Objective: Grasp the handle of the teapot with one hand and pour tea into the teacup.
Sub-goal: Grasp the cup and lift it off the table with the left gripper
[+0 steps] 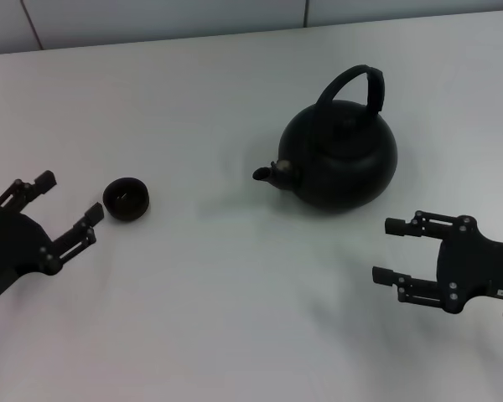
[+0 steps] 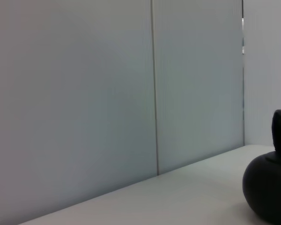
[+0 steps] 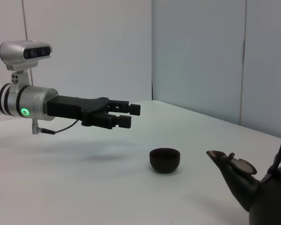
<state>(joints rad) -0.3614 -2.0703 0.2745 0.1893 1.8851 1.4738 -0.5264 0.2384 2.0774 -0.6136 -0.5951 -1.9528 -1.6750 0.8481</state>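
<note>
While both arms are hovering low over a white table [image 1: 235,318], the teapot [image 1: 344,155] is sitting upright toward the far right, its spout [image 1: 272,173] pointing left toward the teacup [image 1: 126,198]. Its lid is closed, so nothing inside is showing. The handle [image 1: 356,84] is arching over the top — nothing is touching it. The teacup is standing well apart from the pot on the left; whether it is holding anything cannot be told.

The left gripper [image 1: 67,209] is reaching in from the left edge, fingers spread, one fingertip just beside the cup. The right gripper [image 1: 386,249] is extending from the right edge, near the pot's front, fingers spread wide and holding nothing.
</note>
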